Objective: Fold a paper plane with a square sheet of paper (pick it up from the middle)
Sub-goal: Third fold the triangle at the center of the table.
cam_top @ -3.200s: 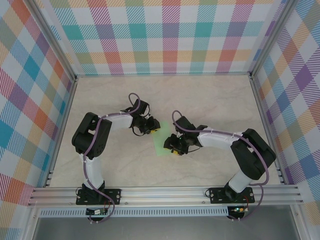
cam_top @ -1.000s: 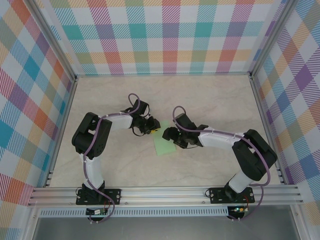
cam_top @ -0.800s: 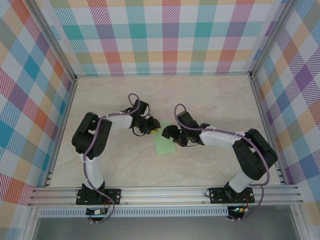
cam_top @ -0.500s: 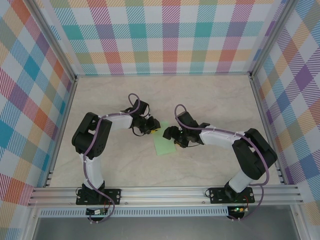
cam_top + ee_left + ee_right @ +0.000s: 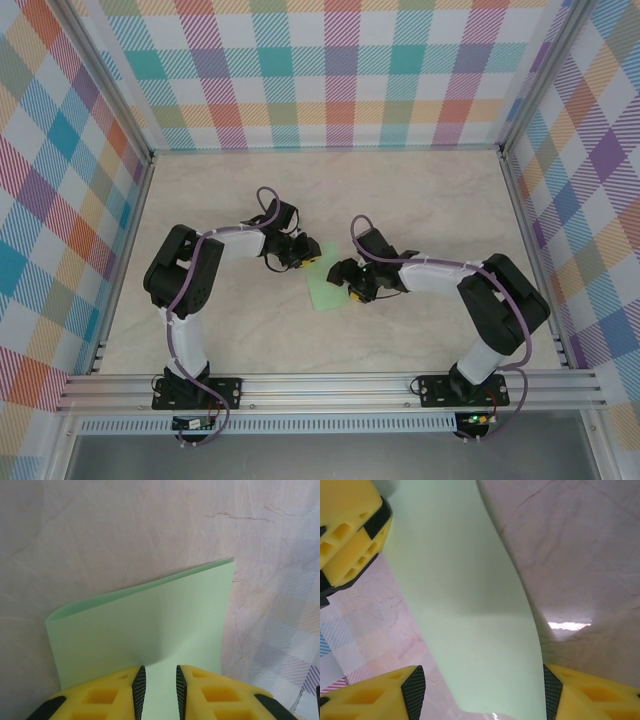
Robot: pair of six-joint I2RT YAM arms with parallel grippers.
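Wide shot first: the pale, marble-patterned bench (image 5: 420, 200) carries everything, and both black-and-white robot arms reach in from its near edge. The left arm (image 5: 185, 275) bends toward the middle, and the right arm (image 5: 500, 305) sweeps in from the other side to meet it.

Between them, close to the middle of the bench, lies the pale mint-green square sheet of paper (image 5: 325, 290). The left wrist camera shows it folded double (image 5: 150, 615), with two layers at its far edge and a rounded fold along its left side.

Now the left hand (image 5: 297, 253): it sits at the sheet's far-left corner. Up close (image 5: 158, 672), its yellow foam fingers (image 5: 105, 697) stand a narrow gap apart over the sheet, and green paper shows in that gap. Whether they press on it, the pictures do not tell.

Over to the right hand (image 5: 352, 283), at the sheet's right edge. Its own camera (image 5: 482, 680) shows the yellow fingers spread wide, one either side of the paper (image 5: 470, 605). The sheet curves up between them and its right edge meets the right-side finger. One of the left hand's fingers (image 5: 347, 535) sits at the top corner of that view.
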